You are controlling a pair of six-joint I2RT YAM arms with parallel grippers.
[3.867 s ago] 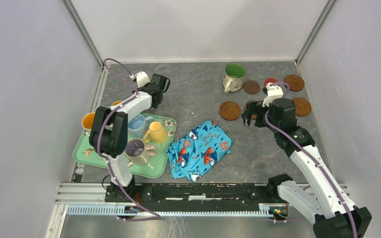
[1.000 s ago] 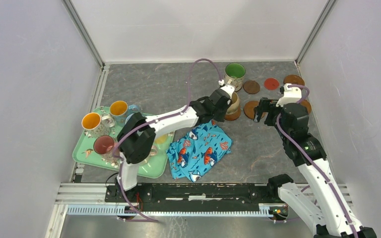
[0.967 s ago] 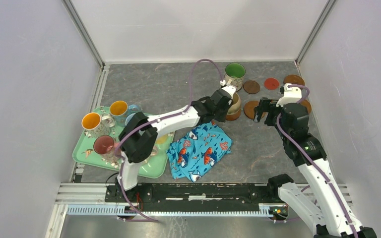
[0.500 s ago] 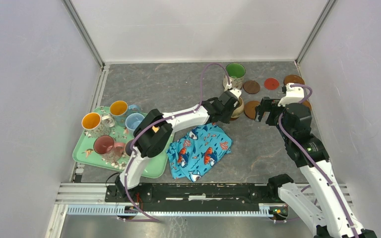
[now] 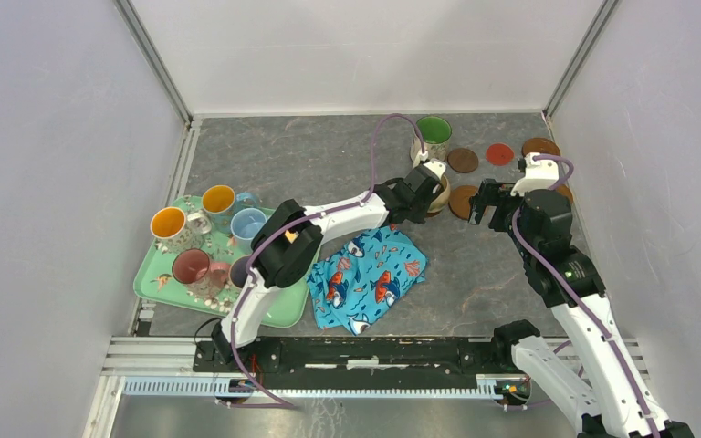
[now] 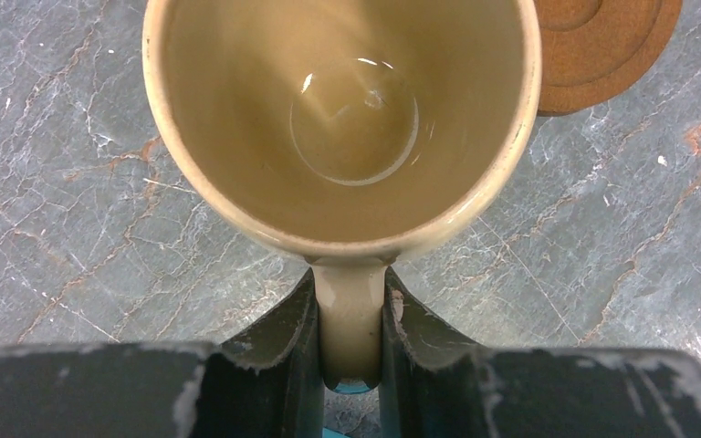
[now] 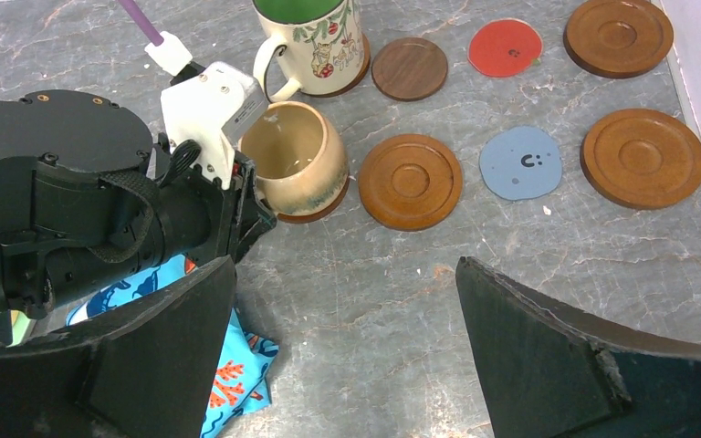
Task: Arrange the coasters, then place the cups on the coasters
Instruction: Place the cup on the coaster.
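Since a few sec ago my L arm has swung off the green tray (image 5: 155,278) and across to the coaster group, mug in tow; R arm hardly shifted. L jaws are clamped on the handle of the beige cup (image 6: 347,119), one finger each side, cup upright. Its base is on, or just above, a brown coaster (image 7: 308,215) (can't tell which). That spot is just beside the ringed coaster (image 7: 410,181) and near the green-lined cup (image 7: 310,41), which is already on its own disc. R jaws hang spread wide, holding nothing, over bare worktop (image 7: 365,283) near the blue-grey coaster (image 7: 520,162). Red coaster (image 7: 505,47) and the other brown ones carry no cup. Step, imo: 2nd cup going down. Nxt: confirm it's seated, let go of the handle, back straight out w/o nudging the cup. Then back to the tray for the rest.
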